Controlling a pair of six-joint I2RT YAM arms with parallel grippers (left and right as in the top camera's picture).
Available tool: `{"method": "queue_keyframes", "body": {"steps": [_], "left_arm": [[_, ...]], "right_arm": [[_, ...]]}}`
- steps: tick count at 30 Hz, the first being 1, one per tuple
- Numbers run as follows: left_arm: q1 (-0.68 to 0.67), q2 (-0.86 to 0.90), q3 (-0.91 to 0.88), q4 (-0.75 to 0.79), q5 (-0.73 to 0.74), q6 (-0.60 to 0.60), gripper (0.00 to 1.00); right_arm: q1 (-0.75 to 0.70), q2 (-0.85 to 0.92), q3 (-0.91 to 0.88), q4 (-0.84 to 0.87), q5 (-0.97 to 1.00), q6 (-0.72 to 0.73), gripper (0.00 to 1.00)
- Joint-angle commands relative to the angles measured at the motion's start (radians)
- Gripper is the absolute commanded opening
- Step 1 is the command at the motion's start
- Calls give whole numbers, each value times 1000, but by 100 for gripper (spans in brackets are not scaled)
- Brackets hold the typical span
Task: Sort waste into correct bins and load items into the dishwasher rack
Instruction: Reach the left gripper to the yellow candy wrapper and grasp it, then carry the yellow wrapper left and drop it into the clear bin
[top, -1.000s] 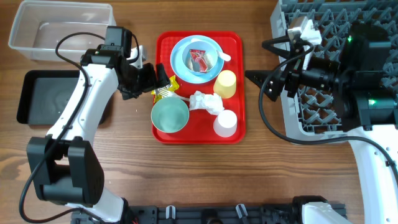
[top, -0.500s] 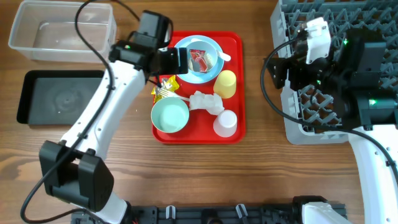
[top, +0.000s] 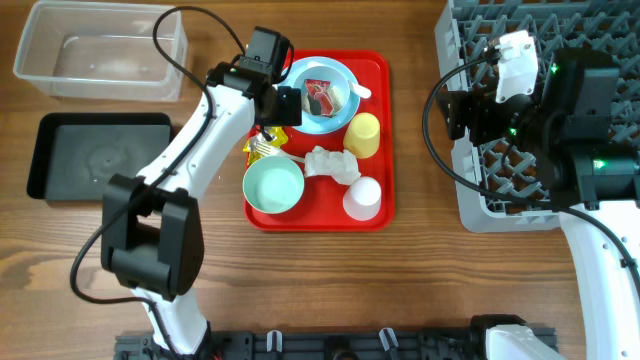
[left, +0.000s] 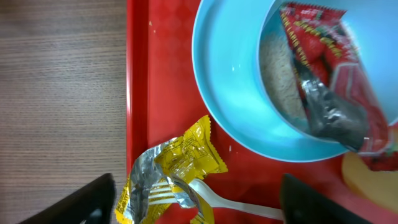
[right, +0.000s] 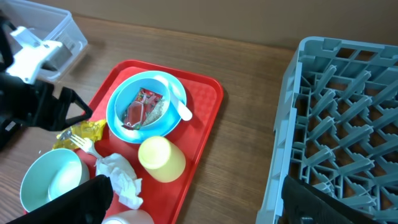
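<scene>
On the red tray, a light-blue bowl sits on a light-blue plate. It holds the red-and-white wrapper and rice grains; the white spoon lies on the plate's right rim. My left gripper hangs open at the plate's left edge. In the left wrist view, the left gripper straddles the crumpled yellow wrapper and the white fork without touching them. The napkin, yellow cup, white cup and a second bowl stand on the tray. My right gripper is open and empty beside the grey rack.
The clear tub stands at the back left, with the black tray in front of it. A strip of bare wood separates the red tray from the rack. The left arm reaches diagonally across the table's left half.
My left gripper has swung right from the tray's left side to over the plate's edge and yellow wrapper. The right gripper has pulled back toward the rack.
</scene>
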Motion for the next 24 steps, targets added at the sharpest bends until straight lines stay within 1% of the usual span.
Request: {"method": "queue_keyframes", "body": {"steps": [1, 3, 7, 9, 16, 19, 20, 21, 22, 23, 24], "left_arm": [[-8, 32, 10, 1, 16, -4, 74], [-10, 41, 8, -1, 36, -4, 70], [-11, 57, -3, -1, 36, -3, 70], [-11, 71, -8, -5, 36, -3, 68], [-14, 92, -27, -2, 39, -4, 64], [-14, 97, -39, 3, 39, -3, 62], [-14, 97, -42, 3, 39, -3, 60], [-14, 97, -42, 3, 39, -3, 55], [-14, 97, -42, 3, 39, -3, 48], [-13, 97, -42, 5, 39, -3, 40], [-13, 97, -42, 9, 39, -3, 26]], "right_arm": [[-4, 7, 21, -2, 17, 24, 90], [-4, 7, 21, -2, 17, 24, 90], [-4, 7, 21, -2, 17, 25, 86], [-4, 8, 21, -1, 17, 25, 85], [-4, 18, 21, -1, 17, 32, 85], [-4, 37, 21, -2, 17, 42, 83], [-4, 43, 21, -2, 17, 51, 83], [-4, 51, 21, -2, 17, 51, 83], [-4, 58, 21, -2, 17, 52, 82], [-4, 67, 21, -2, 16, 52, 82], [-4, 74, 21, -3, 17, 56, 81]]}}
